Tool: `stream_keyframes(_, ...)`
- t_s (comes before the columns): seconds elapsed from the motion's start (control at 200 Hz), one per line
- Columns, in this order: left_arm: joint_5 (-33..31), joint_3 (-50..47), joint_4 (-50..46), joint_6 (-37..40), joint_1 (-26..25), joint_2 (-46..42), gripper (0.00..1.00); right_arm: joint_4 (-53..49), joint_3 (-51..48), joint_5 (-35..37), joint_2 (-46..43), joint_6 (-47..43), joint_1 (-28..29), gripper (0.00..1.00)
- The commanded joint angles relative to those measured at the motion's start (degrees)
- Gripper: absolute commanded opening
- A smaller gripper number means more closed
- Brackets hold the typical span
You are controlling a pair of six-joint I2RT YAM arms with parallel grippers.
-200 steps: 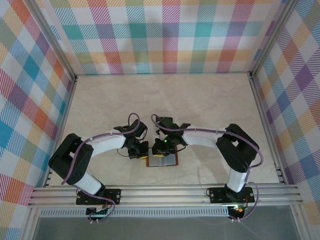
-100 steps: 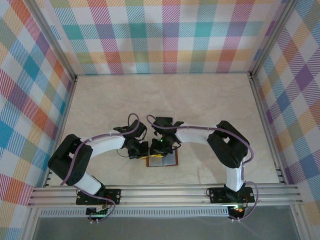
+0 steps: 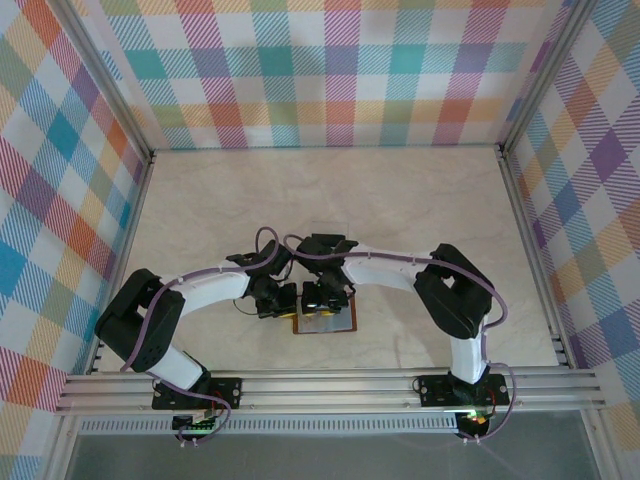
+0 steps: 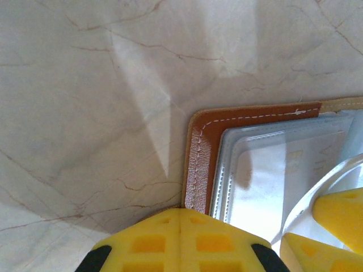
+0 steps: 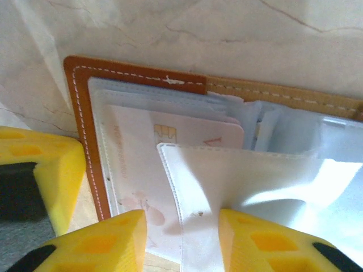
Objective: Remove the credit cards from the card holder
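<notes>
The card holder (image 3: 337, 323) lies open on the table, with a tan-brown leather border (image 5: 79, 113) and clear plastic sleeves inside. A pale credit card (image 5: 170, 139) with a gold chip lies in one sleeve. My left gripper (image 4: 180, 218) is shut, its yellow tips pressed on the holder's left edge (image 4: 201, 147). My right gripper (image 5: 181, 221) is open over the sleeves. A raised clear sleeve flap (image 5: 227, 181) stands between its fingers, against the right finger. In the top view both grippers, left (image 3: 283, 300) and right (image 3: 322, 298), meet at the holder.
The marble-patterned table (image 3: 400, 210) stretches away behind the holder, fenced by checked walls. An aluminium rail (image 3: 330, 385) runs along the near edge just below the holder. The right gripper's yellow fingers (image 4: 340, 212) show at the left wrist view's lower right.
The right gripper has turned a little over the holder, and its arm's elbow has swung inward. The left arm has held still.
</notes>
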Motion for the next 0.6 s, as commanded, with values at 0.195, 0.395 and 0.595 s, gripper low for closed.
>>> stream_keyframes(0.195,-0.3,-1.4,-2.4,0.4,0.2,-0.6,0.06,-8.6,3.7,6.6,1.7,-1.5,1.3,0.49)
stream_keyframes(0.395,-0.2,-1.2,-2.3,0.4,0.2,-0.6,0.06,-8.6,3.6,6.7,1.4,-1.6,1.4,0.54)
stream_keyframes(0.595,0.0,-1.1,-2.2,0.6,0.2,0.1,0.06,-9.1,3.7,7.7,1.4,-1.3,1.3,0.55)
